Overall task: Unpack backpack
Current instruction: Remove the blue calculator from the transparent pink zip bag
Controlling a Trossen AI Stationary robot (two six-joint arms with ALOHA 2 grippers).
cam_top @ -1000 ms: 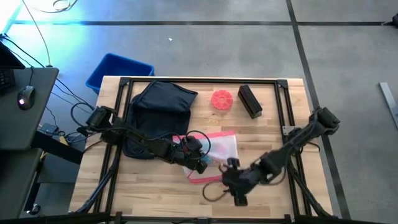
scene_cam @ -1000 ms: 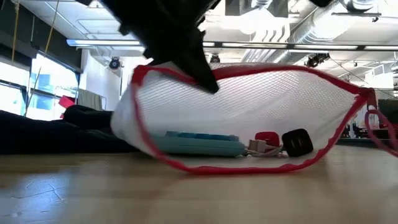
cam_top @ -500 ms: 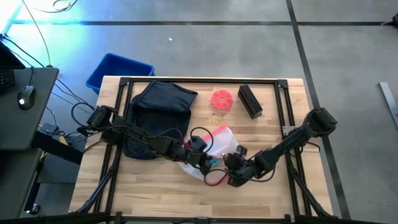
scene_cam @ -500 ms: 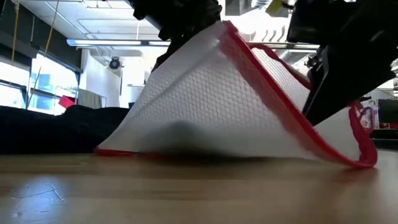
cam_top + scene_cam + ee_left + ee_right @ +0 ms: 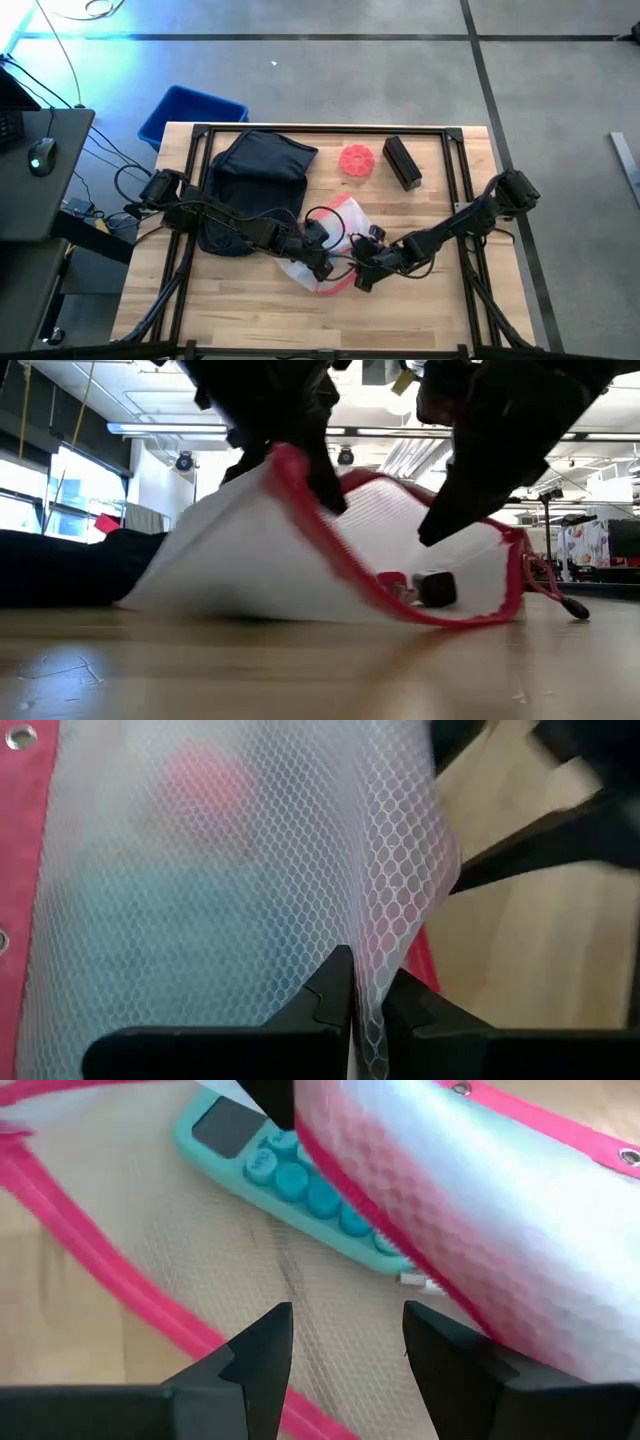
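backpack (image 5: 252, 185) lay at the table's ten o'clock. left gripper (image 5: 365, 1010) was clamped on the white mesh pouch (image 5: 330, 245); right gripper (image 5: 345, 1345) was partly open at its mouth, having moved in from the table's six o'clock edge.

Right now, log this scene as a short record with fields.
table items: backpack, mesh pouch, red disc, black box
left gripper: shut on mesh pouch, lifting its upper layer
right gripper: open, at the pouch's mouth
inside pouch: teal calculator, small black block
off table: blue bin
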